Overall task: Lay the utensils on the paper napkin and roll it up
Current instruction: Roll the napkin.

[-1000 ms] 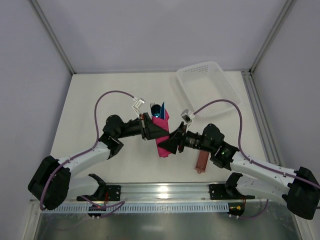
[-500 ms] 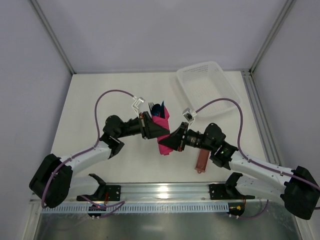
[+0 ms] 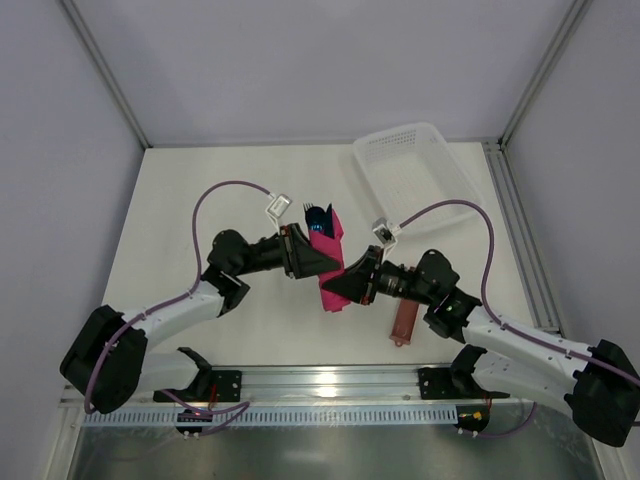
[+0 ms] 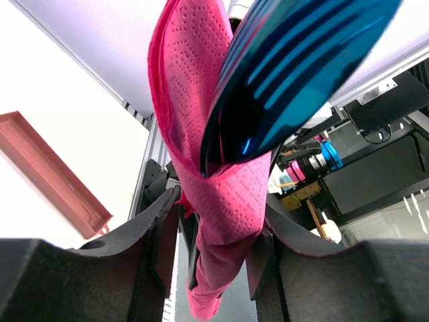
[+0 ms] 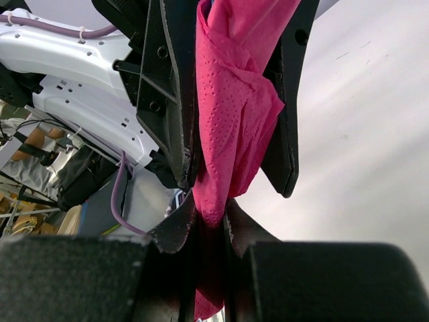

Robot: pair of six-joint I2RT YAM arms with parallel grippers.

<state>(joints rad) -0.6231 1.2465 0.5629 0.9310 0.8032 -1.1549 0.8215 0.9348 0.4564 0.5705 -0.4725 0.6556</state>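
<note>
The paper napkin (image 3: 330, 297) runs from the utensils (image 3: 318, 217) to your right gripper (image 5: 211, 221), clamped on its end; left gripper (image 4: 218, 208) straddles it, grip unclear.

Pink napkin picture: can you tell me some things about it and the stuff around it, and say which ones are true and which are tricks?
1. Some blue metal utensils poke out of the magenta-pink paper napkin. True.
2. The napkin lies flat and spread out. False: it is bunched up around the utensils.
3. The right gripper pinches one end of the napkin. True.
4. The white mesh basket holds the utensils. False: they sit in the napkin, away from the basket.
5. The flat reddish-brown sleeve lies on the white table, outside the basket. True.
</note>
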